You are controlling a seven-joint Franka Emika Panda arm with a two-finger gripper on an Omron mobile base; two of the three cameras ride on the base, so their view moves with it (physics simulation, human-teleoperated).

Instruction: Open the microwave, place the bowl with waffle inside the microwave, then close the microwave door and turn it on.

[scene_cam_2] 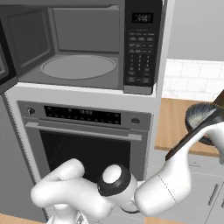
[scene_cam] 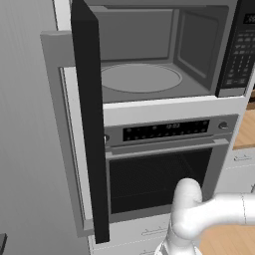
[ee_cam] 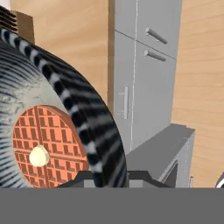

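Observation:
The microwave (scene_cam: 149,50) is open, showing a grey cavity with a bare round turntable (scene_cam: 141,78). The microwave door (scene_cam: 89,119) stands swung out to the left, edge-on to the left base camera. In the right base view the microwave (scene_cam_2: 78,48) sits upper left and the bowl (scene_cam_2: 203,116) hangs at the far right, above the wooden counter (scene_cam_2: 175,127). My gripper (ee_cam: 109,177) is shut on the rim of the striped bowl (ee_cam: 65,87). Inside it lies a round waffle (ee_cam: 43,146) with a pat of butter on top.
The oven (scene_cam_2: 87,144) with its horizontal bar handle sits directly under the microwave. The black keypad panel (scene_cam_2: 142,48) runs down the microwave's right side. Grey cabinet drawers (ee_cam: 144,87) stand below the counter. My white arm crosses low in front of the oven.

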